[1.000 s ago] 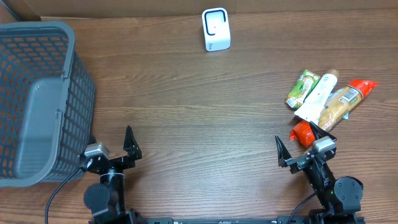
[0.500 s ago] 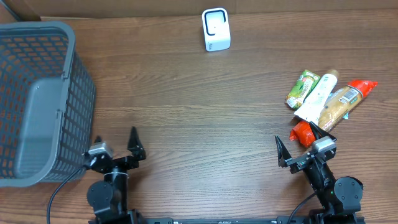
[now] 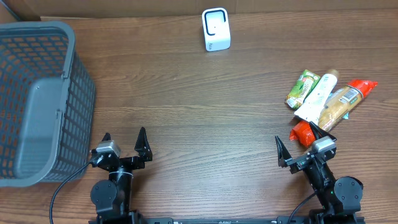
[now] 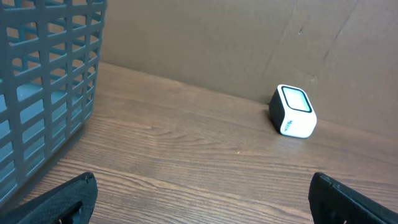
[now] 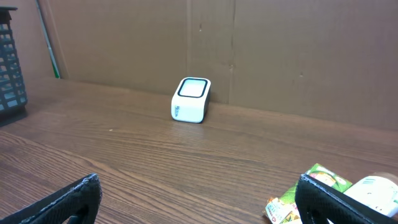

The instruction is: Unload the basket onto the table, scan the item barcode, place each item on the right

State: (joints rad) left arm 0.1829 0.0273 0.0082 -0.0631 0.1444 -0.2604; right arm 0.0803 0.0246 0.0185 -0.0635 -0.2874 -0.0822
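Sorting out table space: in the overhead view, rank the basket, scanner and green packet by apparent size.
1. Basket, by far.
2. Scanner and green packet: they look about alike, so I won't rank them.

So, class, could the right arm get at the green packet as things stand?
Probably yes: the right claw is open and empty, and the green packet lies uncovered, left of the white tube.

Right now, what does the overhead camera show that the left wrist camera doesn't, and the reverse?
Only overhead: the pile of grocery items on the table's right side. Only left wrist: the broad face of the cardboard wall rising behind the table. Both: the grey basket, the white scanner and the wooden table.
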